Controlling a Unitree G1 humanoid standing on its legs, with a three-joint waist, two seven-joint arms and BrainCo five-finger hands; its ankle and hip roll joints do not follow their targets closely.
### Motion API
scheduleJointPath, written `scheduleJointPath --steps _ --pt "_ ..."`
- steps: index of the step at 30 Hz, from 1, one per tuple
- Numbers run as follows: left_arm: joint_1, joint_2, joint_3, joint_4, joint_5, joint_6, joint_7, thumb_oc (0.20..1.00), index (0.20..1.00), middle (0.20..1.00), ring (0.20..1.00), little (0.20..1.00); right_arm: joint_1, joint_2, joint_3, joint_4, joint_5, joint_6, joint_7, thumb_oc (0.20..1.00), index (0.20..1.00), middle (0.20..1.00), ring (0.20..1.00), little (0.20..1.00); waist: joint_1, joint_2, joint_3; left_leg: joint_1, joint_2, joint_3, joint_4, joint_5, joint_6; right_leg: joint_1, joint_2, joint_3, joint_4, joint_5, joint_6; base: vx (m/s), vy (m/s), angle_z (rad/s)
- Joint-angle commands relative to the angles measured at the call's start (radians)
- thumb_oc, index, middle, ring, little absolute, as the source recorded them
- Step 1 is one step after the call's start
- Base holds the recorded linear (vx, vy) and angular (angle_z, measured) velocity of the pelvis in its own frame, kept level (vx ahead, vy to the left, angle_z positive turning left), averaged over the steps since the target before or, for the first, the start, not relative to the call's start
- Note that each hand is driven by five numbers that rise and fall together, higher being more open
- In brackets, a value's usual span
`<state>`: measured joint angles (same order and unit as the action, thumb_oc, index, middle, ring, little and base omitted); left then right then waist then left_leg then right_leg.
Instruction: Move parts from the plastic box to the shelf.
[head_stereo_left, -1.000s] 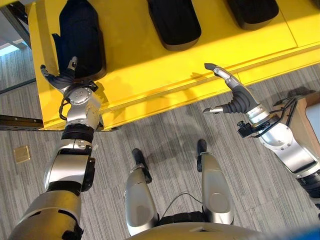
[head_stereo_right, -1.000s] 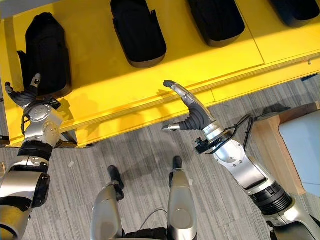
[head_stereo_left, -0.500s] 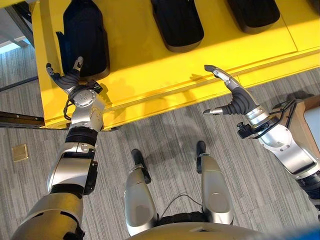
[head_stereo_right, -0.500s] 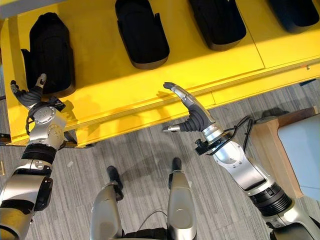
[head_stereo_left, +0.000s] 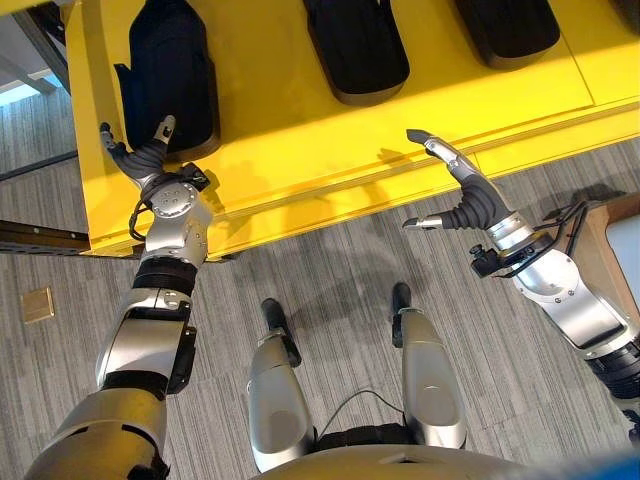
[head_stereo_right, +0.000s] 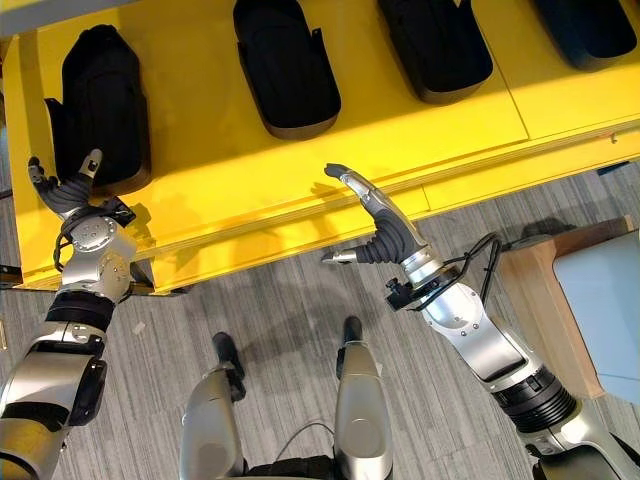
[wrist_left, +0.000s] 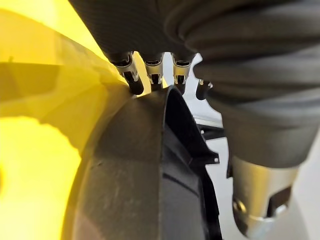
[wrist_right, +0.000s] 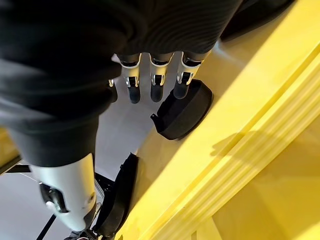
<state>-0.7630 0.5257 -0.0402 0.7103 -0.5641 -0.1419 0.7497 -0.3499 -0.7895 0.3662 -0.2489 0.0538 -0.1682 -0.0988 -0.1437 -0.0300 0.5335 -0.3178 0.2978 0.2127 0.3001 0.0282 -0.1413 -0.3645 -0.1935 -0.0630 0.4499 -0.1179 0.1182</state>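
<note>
Over the last second the left hand (head_stereo_left: 150, 160) has moved only a little at the near end of the leftmost black part (head_stereo_left: 168, 70), while the right hand (head_stereo_left: 462, 195) has barely shifted, hovering off the front edge of the yellow shelf (head_stereo_left: 290, 140).

The left hand's fingers are spread and straight, curled round nothing. In the left wrist view their dark tips (wrist_left: 132, 82) sit right at the rim of the black part, touching it or very nearly so; I cannot tell which. The right hand is likewise relaxed and empty, fingers extended over the shelf's front edge, thumb apart.

Three more black parts lie in a row along the shelf's back: a second part (head_stereo_right: 285, 65), a third part (head_stereo_right: 435, 45) and a fourth part (head_stereo_right: 585, 25) toward the right end. A pale plastic box (head_stereo_right: 605, 300) on a wooden stand (head_stereo_right: 545, 290) shows at the robot's right; its contents are out of sight.

I judge this as the start of a pushing step: the leftmost part rests on the shelf near its left end, and the left hand seems to be moving in toward it. The next move would call for keeping the left hand at the leftmost part and pushing it further right along the shelf.

No brand, label or writing can be read on the parts, shelf or box.
</note>
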Motion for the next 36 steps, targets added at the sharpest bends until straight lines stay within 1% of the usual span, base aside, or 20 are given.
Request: scheduleJointPath --steps 1,7,27,32,33,34,35,36 --pt "0.048 -0.065 -0.063 -0.009 0.006 0.017 -0.069 1.0 1.0 1.0 1.0 1.0 -0.009 0.044 -0.035 -0.028 -0.011 -0.069 -0.025 1.0 1.0 1.0 1.0 1.0 -0.015 -0.034 -0.027 -0.02 -0.026 0.004 -0.006 -0.039 0.039 0.044 0.039 -0.009 0.079 -0.137 -0.042 0.0 0.0 0.0" --pt "0.059 -0.084 -0.084 -0.022 0.031 0.026 -0.096 1.0 1.0 1.0 1.0 1.0 -0.004 0.047 -0.039 -0.029 -0.012 -0.072 -0.023 1.0 1.0 1.0 1.0 1.0 -0.015 -0.035 -0.027 -0.019 -0.027 0.004 -0.006 -0.039 0.041 0.046 0.042 -0.009 0.076 -0.136 -0.042 0.0 0.0 0.0" --pt "0.093 -0.126 -0.127 -0.038 0.062 0.036 -0.128 1.0 1.0 1.0 1.0 1.0 0.007 0.051 -0.04 -0.022 -0.02 -0.084 -0.036 1.0 1.0 1.0 1.0 1.0 -0.009 -0.039 -0.025 -0.022 -0.027 0.002 -0.002 -0.041 0.045 0.048 0.044 -0.013 0.075 -0.135 -0.044 0.0 0.0 0.0" --pt "0.109 -0.142 -0.128 -0.046 0.071 0.039 -0.087 1.0 1.0 1.0 1.0 1.0 0.012 0.054 -0.04 -0.021 -0.024 -0.088 -0.043 1.0 1.0 1.0 1.0 1.0 -0.005 -0.037 -0.024 -0.025 -0.029 -0.002 0.0 -0.042 0.047 0.047 0.045 -0.015 0.075 -0.135 -0.046 0.0 0.0 0.0" --pt "0.114 -0.151 -0.121 -0.045 0.084 0.03 -0.022 1.0 1.0 1.0 1.0 1.0 0.017 0.058 -0.039 -0.024 -0.03 -0.089 -0.045 1.0 1.0 1.0 1.0 1.0 -0.004 -0.038 -0.025 -0.026 -0.03 -0.004 0.0 -0.042 0.047 0.048 0.046 -0.015 0.074 -0.136 -0.047 0.0 0.0 0.0" --pt "0.115 -0.152 -0.118 -0.045 0.088 0.028 0.001 1.0 1.0 1.0 1.0 1.0 0.018 0.059 -0.039 -0.024 -0.031 -0.088 -0.045 1.0 1.0 1.0 1.0 1.0 -0.004 -0.039 -0.025 -0.026 -0.03 -0.004 0.0 -0.042 0.046 0.049 0.046 -0.015 0.074 -0.136 -0.047 0.0 0.0 0.0" --pt "0.115 -0.151 -0.106 -0.042 0.099 0.017 0.064 1.0 1.0 1.0 1.0 1.0 0.018 0.06 -0.036 -0.022 -0.035 -0.09 -0.046 1.0 1.0 1.0 1.0 1.0 -0.003 -0.04 -0.026 -0.027 -0.03 -0.005 0.003 -0.042 0.046 0.049 0.046 -0.015 0.076 -0.138 -0.048 0.0 0.0 0.0" --pt "0.115 -0.149 -0.1 -0.04 0.108 0.001 0.1 1.0 1.0 1.0 1.0 1.0 0.018 0.06 -0.035 -0.022 -0.037 -0.09 -0.048 1.0 1.0 1.0 1.0 1.0 -0.003 -0.04 -0.026 -0.027 -0.03 -0.005 0.004 -0.043 0.046 0.049 0.046 -0.015 0.077 -0.138 -0.049 0.0 0.0 0.0"
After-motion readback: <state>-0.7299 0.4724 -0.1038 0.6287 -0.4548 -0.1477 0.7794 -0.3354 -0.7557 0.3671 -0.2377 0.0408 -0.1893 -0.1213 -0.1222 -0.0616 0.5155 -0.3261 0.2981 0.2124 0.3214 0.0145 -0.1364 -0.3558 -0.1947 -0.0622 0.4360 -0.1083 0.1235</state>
